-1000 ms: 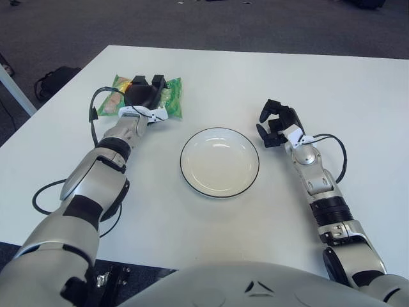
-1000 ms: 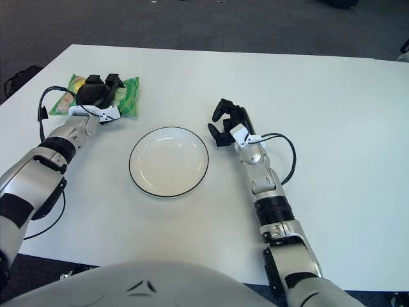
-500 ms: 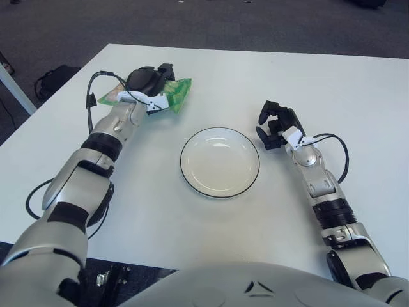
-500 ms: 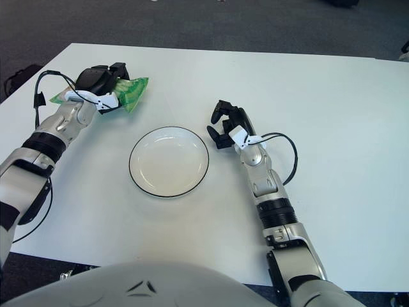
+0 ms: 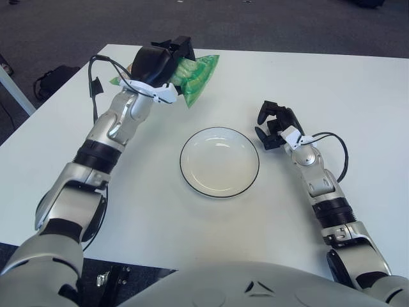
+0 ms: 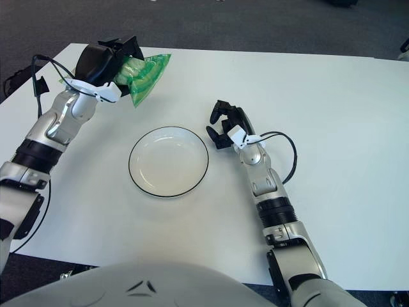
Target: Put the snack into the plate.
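Observation:
My left hand (image 5: 167,61) is shut on a green snack bag (image 5: 195,77) and holds it lifted above the table, up and to the left of the plate; the same bag shows in the right eye view (image 6: 146,75). The white plate with a dark rim (image 5: 219,162) sits empty in the middle of the white table (image 5: 358,96). My right hand (image 5: 275,125) rests on the table just right of the plate, fingers curled, holding nothing.
A black cable (image 5: 335,150) loops beside my right forearm. The table's left edge (image 5: 48,102) runs close to my left arm, with dark floor and a black bag (image 5: 54,80) beyond it.
My left hand has lifted the snack bag off the table and carried it up and to the right, toward the plate. My right hand has stayed in place.

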Tool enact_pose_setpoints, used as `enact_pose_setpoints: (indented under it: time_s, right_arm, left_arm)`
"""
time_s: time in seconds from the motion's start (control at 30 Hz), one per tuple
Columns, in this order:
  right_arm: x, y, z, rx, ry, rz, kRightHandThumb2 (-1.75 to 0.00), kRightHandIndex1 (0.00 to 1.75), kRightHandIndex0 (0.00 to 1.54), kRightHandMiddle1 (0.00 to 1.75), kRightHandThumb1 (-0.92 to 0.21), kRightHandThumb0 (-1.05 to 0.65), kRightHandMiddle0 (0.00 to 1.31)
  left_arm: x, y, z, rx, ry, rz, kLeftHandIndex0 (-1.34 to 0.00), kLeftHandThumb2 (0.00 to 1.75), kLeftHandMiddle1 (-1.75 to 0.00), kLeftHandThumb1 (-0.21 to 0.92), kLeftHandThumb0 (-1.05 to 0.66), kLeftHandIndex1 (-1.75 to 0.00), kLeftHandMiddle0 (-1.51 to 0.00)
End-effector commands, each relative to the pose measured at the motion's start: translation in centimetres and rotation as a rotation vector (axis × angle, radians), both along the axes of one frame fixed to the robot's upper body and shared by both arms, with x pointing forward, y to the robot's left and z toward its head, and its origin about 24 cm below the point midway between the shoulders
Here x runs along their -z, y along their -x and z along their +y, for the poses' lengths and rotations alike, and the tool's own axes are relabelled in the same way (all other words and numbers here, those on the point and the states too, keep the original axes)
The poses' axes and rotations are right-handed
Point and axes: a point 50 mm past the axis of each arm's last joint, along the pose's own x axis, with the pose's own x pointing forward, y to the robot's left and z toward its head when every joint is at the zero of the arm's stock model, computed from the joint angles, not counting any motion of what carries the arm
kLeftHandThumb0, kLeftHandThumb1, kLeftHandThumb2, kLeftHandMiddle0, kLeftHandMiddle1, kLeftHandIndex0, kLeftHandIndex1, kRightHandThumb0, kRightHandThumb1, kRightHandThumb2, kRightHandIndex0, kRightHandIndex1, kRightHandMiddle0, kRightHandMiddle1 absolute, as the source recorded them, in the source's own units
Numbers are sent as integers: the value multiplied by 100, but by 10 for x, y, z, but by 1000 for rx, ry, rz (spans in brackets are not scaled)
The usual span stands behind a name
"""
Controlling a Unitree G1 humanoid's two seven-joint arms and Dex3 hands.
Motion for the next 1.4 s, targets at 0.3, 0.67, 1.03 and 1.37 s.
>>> enact_pose_setpoints:
  time_s: [0.3, 0.67, 1.03, 1.37]
  right_arm:
    - [51, 17, -5, 0, 67, 238, -144, 175, 130, 175, -22, -52, 70]
    - [46, 17, -5, -32, 166, 213, -142, 175, 130, 175, -23, -52, 69]
    - [48, 14, -2, -22, 169, 230, -140, 175, 129, 175, -25, -51, 67]
    - [49, 13, -2, -29, 148, 233, -138, 175, 128, 175, -26, -50, 66]
  left_arm:
    - [8, 63, -19, 376, -48, 38, -68, 175, -170, -7, 0, -175, -91]
    - [52, 86, -47, 510, -107, 140, -67, 173, -167, -7, 0, -175, -92]
    - [64, 87, -54, 504, -283, 132, -61, 165, -168, 1, 0, -175, -86]
    - [73, 83, -53, 481, -341, 142, -43, 125, -174, 37, -1, -173, -49]
